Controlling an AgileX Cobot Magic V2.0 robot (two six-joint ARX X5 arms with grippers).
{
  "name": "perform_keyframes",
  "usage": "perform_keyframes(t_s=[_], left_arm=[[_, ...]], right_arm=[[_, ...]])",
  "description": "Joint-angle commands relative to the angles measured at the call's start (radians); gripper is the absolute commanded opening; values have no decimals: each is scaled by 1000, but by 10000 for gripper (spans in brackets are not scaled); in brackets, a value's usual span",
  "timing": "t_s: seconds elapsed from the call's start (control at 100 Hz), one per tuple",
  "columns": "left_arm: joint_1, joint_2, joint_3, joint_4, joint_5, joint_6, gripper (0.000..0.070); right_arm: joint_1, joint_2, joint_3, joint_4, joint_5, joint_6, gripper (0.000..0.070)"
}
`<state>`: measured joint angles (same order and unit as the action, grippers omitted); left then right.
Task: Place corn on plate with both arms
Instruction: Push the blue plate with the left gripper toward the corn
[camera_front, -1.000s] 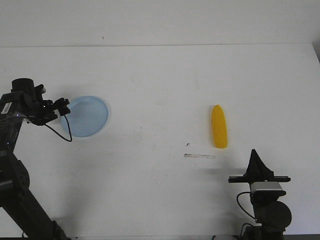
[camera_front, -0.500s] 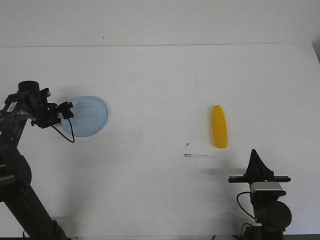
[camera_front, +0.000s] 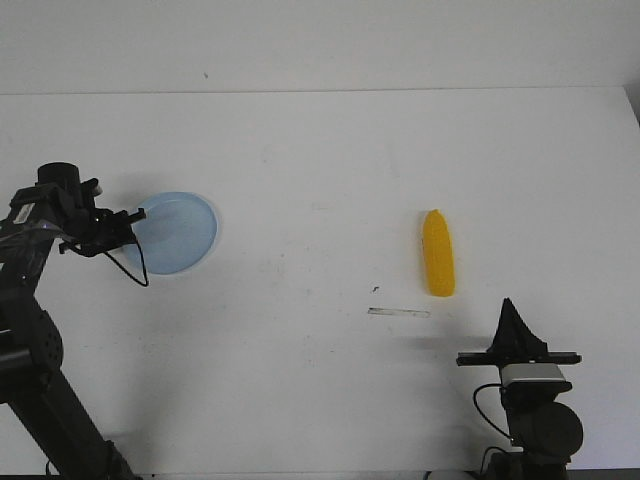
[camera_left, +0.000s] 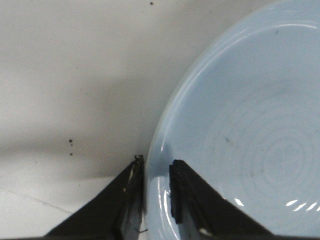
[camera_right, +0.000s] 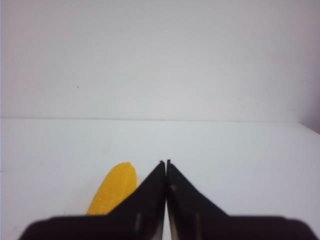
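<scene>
— Where do we find the plate?

— We see it toward the left edge of the white table, about midway between the far and near edges. Our left gripper has its two fingers on either side of the plate's thin rim, one outside and one inside, still closing on it. In the front view the left gripper sits right at the plate's left side, with a black cable looping below it.

— And the corn?

— We see it lying flat on the right half of the table, well apart from the plate, its tapered tip pointing toward the far edge. Nothing touches it. A thin dark strip lies on the table just beside its near end, toward the left.

— What of our right gripper?

— Its fingers are pressed together, holding nothing. It rests by the near edge at the right, near the corn but not touching it.
</scene>
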<state>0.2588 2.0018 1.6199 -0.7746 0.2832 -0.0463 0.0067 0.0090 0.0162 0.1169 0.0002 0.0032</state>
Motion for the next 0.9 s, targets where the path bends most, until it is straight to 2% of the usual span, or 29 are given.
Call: perform_keyframes(t_s=[0.0, 0.12, 0.46, 0.89], left_arm=[[3, 26, 23, -12, -2, 9, 67], [3, 26, 23, -17, -2, 10, 0], [3, 26, 23, -29, 19, 13, 1], [29, -21, 23, -60, 206, 20, 1]], right_arm=[[2, 5, 11, 10, 0, -1, 1], [3, 5, 11, 10, 0, -1, 1], [3, 5, 11, 10, 0, -1, 1], [3, 5, 11, 10, 0, -1, 1]])
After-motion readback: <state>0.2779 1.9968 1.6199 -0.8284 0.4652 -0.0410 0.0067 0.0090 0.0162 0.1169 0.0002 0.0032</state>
